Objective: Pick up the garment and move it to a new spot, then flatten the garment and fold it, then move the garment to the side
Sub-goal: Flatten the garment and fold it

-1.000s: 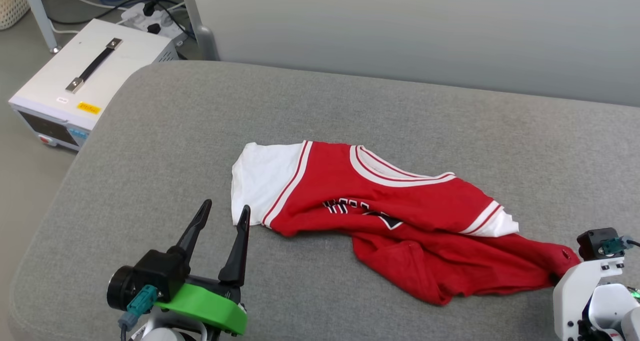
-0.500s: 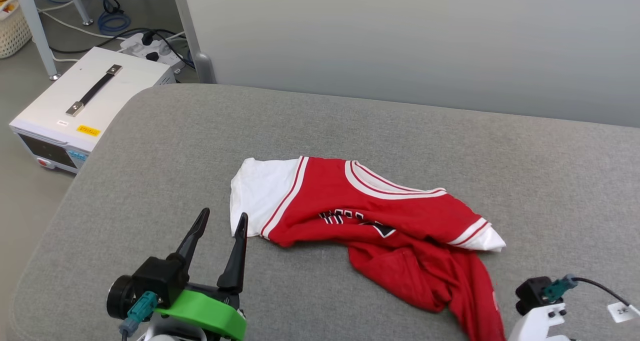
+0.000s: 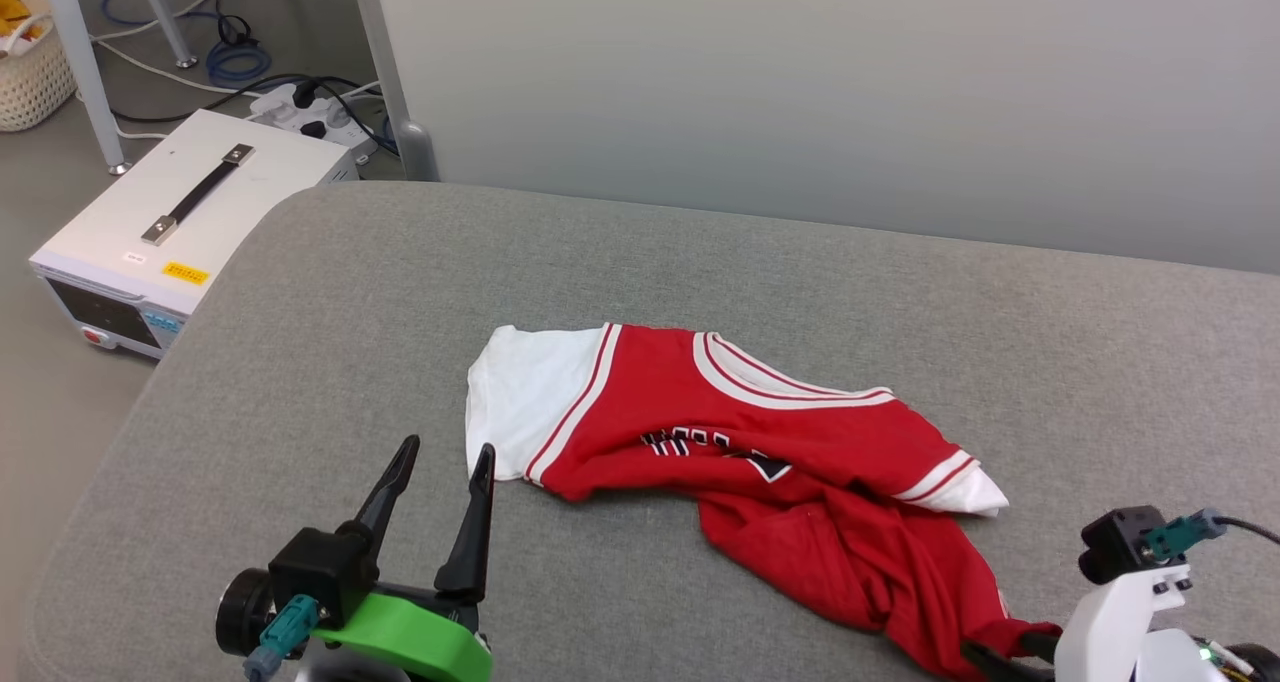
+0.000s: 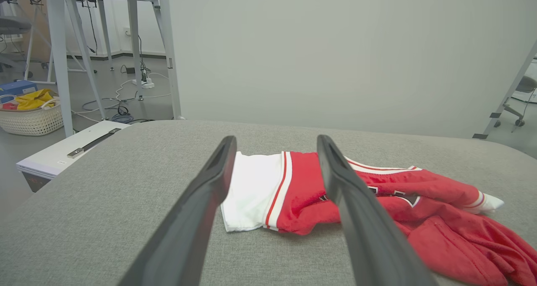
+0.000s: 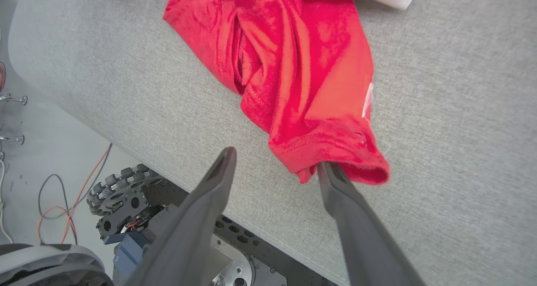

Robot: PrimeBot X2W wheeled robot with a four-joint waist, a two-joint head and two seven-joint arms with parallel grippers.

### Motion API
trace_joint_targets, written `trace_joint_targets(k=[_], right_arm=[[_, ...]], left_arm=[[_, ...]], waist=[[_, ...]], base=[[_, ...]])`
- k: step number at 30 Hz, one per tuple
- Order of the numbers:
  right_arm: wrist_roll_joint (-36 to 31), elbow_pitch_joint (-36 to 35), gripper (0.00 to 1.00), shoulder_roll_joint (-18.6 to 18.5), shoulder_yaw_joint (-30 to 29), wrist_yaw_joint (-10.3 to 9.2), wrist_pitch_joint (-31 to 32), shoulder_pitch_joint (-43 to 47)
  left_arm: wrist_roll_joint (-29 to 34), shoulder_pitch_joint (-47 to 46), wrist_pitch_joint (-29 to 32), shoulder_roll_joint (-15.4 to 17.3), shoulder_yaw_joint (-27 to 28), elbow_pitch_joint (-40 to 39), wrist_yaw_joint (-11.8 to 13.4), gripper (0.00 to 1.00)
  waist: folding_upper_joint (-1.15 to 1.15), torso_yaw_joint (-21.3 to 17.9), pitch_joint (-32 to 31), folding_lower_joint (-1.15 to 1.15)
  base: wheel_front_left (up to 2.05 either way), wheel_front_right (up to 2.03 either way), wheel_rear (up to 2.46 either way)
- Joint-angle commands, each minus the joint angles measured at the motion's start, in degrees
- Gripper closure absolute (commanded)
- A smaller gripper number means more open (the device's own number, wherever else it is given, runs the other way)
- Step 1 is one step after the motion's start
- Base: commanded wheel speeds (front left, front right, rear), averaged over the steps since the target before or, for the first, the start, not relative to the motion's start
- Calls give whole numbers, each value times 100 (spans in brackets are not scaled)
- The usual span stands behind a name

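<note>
From the head camera, the red jersey shirt with white short sleeves and striped trim (image 3: 750,442) lies crumpled near the middle of the grey fabric-covered worktop (image 3: 700,252). One white sleeve is spread flat to the left, the collar faces the far edge, and the black lettering is half buried in a fold. Its red lower part trails toward the near right corner, where the right gripper (image 3: 1000,654) sits at the hem. The left gripper (image 3: 448,448) hovers just beside the white sleeve, its two dark fingers spread and empty. On the floor to the left stands a white box-shaped device with a black carrying handle (image 3: 190,212), and a white power strip (image 3: 310,112) lies beyond it.

Along the left wrist camera, the left gripper (image 4: 275,138) holds its fingers wide apart with nothing between them, pointing across the worktop (image 4: 105,202) at the shirt (image 4: 302,185). A pale woven basket holding yellow cloth (image 4: 29,118) stands on the floor at far left.

Along the right wrist camera, the right gripper (image 5: 276,157) is parted. One fingertip touches the bunched hem of the shirt (image 5: 302,68), and the other is over bare worktop (image 5: 461,110), so nothing is pinched. The hem lies close to the worktop's near edge, below which a black roller wheel of the robot's base (image 5: 121,189) shows.
</note>
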Motion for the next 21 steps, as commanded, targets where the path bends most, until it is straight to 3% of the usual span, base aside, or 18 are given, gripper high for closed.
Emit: trace_joint_targets(k=[1, 6, 9, 14, 21], right_arm=[[74, -147, 0, -4, -143, -4, 117, -61], [12, -600, 0, 20, -673, -4, 721, -520], [-189, -478, 0, -18, -778, -4, 978, -999], [-492, 302, 0, 49, -876, -4, 1313, -1892], [-920, 1552, 0, 33, -884, -4, 1282, -2721]], left_arm=[[38, 81, -33, -42, 29, -6, -31, 0], [60, 32, -33, -73, 39, -53, -54, 0], [67, -79, -33, -86, 29, -93, -81, 0], [68, -291, -33, -126, 42, -147, -121, 0], [81, -502, -33, -193, 93, -124, -172, 0]], waist=[[0, -6, -8, 0], [0, 17, 129, 0], [0, 94, 334, 0], [0, 324, 788, 0], [0, 654, 1265, 0]], base=[[0, 0, 0], [0, 0, 0], [0, 0, 0], [0, 0, 0], [0, 0, 0]])
